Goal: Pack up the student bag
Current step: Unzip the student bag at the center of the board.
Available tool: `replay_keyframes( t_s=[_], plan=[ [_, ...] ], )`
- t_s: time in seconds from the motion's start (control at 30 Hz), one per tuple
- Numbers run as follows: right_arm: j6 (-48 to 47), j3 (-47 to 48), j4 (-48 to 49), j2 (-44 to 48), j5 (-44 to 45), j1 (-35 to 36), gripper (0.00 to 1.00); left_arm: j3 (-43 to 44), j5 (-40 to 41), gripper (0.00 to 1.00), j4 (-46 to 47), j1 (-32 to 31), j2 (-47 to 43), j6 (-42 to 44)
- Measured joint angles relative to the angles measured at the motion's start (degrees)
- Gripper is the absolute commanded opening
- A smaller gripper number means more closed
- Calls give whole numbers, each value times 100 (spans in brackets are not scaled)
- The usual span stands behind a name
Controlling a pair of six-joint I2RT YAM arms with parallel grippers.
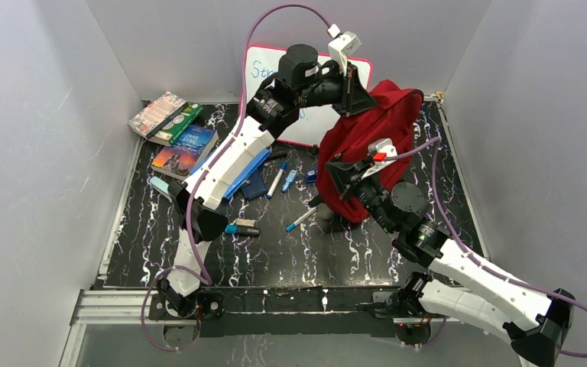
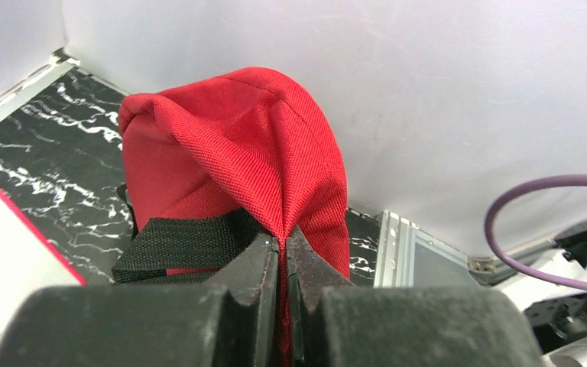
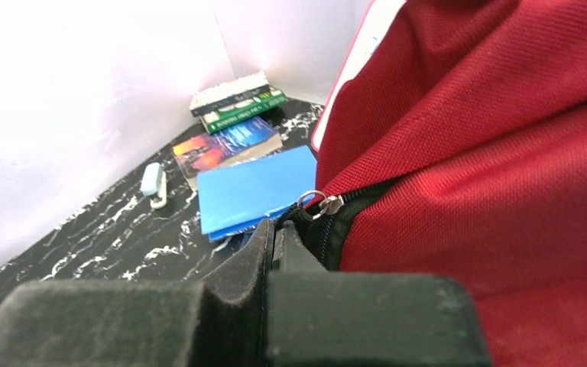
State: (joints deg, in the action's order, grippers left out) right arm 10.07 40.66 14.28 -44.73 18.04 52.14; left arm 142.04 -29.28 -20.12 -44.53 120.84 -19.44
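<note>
The red bag (image 1: 371, 141) is on the right side of the table (image 1: 275, 245), toward the back. It stands tall and floppy. Its top is near the back wall and its bottom is close to the middle of the table.

The left claw (image 2: 283, 246) is at the top of the bag. It is squeezed tight on a fold of the red cloth. The cloth goes up from the tips like a little tent. A black strap (image 2: 176, 245) lies just left of the tips, against the bag.

The right claw (image 3: 275, 229) is lower down, on the bag's near left side. Its two fingers are pressed together right at the black zipper (image 3: 336, 218). A small silver ring (image 3: 315, 205) on the zipper is just beside the tips. I cannot tell if the fingers have anything pinched between them.

A white board (image 1: 264, 65) with a red edge leans behind the bag, on its left. A blue folder (image 3: 252, 191) lies flat on the table, left of the bag. Some pens (image 1: 279, 180) lie between the folder and the bag. A pile of books (image 1: 172, 126) sits in the far left corner, well apart from the bag.
</note>
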Motion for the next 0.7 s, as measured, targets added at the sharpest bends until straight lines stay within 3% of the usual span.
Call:
replay_keyframes(
  t_s=[0.37,0.43,0.7],
  plan=[
    [24,284,927,-540,-551,-2,0,55,-839,0,168,-249,0,151],
    [50,280,975,-546,-608,-2,0,-33,-953,14,179,-273,-28,179],
    [367,-369,761,203,-588,7,0,-1425,-1016,46,398,-343,-605,411]
  ],
)
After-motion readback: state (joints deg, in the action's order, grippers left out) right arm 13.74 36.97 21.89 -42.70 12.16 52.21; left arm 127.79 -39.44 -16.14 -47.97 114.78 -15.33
